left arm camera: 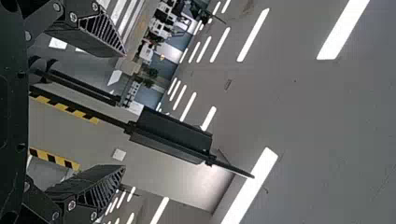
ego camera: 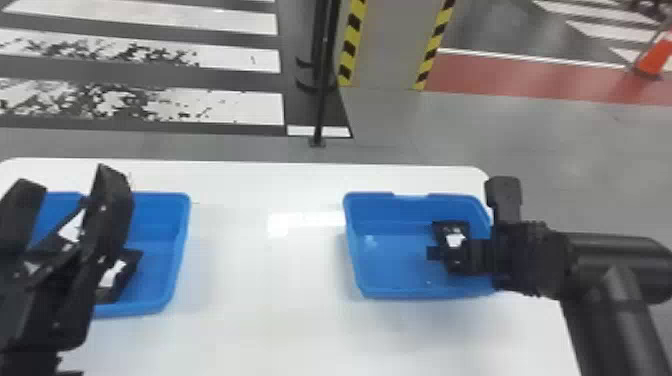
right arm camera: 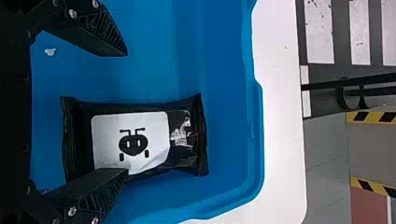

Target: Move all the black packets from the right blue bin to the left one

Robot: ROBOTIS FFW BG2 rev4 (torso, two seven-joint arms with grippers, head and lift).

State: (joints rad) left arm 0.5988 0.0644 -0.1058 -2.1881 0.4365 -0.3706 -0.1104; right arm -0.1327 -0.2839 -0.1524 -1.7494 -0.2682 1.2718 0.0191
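- A black packet [right arm camera: 135,140] lies flat in the right bin [ego camera: 375,292], toward its right side, long way near to far, its white label facing up.
- The right gripper [ego camera: 452,256] is down at it, fingers spread wide: the right finger overlaps the packet's near right part in view, the left one stands apart from it. Whether they touch is unclear.
- A pale speck [right arm camera: 50,52] sits on the bin's floor, near and left of the packet.
- At least two packets [ego camera: 117,274] lie in the left bin [ego camera: 175,235].
- The left gripper [ego camera: 70,187], fingers wide apart, partly hides that bin.
- Both bins stand on a white table [ego camera: 260,300]; beyond it rises a black post [ego camera: 321,100].
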